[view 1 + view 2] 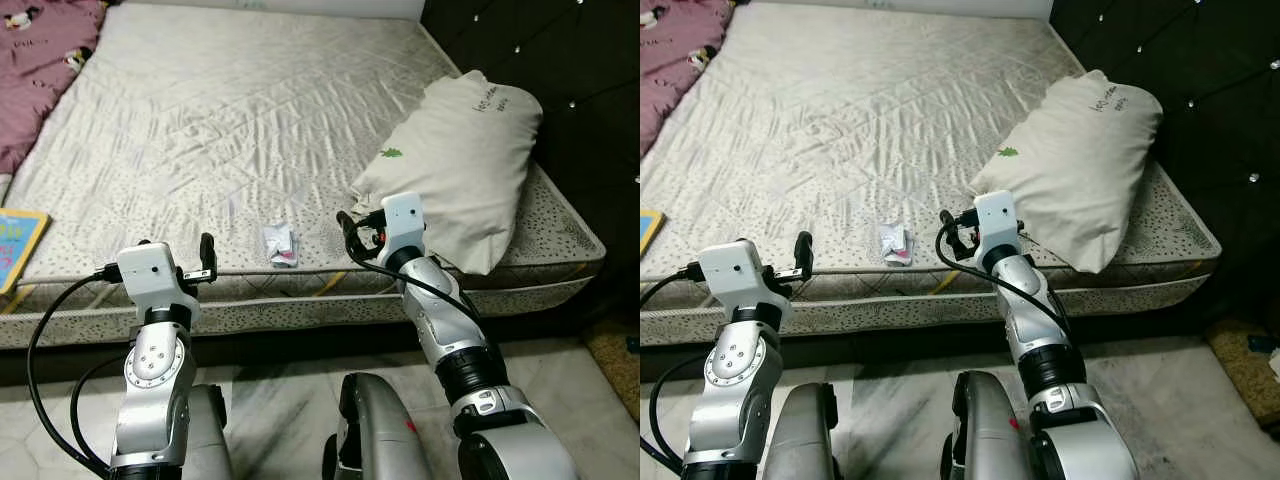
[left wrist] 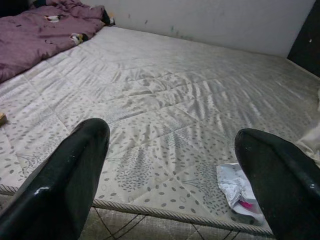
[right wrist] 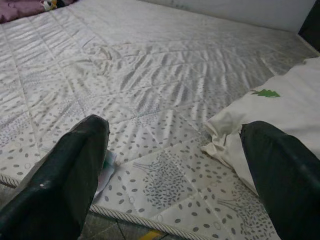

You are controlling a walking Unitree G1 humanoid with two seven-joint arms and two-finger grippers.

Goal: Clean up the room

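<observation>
A crumpled white wrapper with a pink patch lies on the grey quilted mattress, close to its front edge. My left gripper hovers at that edge, left of the wrapper. In the left wrist view it is open, and the wrapper lies just inside one finger. My right gripper is open too, right of the wrapper and beside the corner of a white pillow. In the right wrist view the pillow lies ahead, and the wrapper peeks out beside one finger.
A purple blanket is bunched at the mattress's far left. A colourful book lies at the left edge. A black tufted headboard rises on the right. Pale tiled floor lies below the bed.
</observation>
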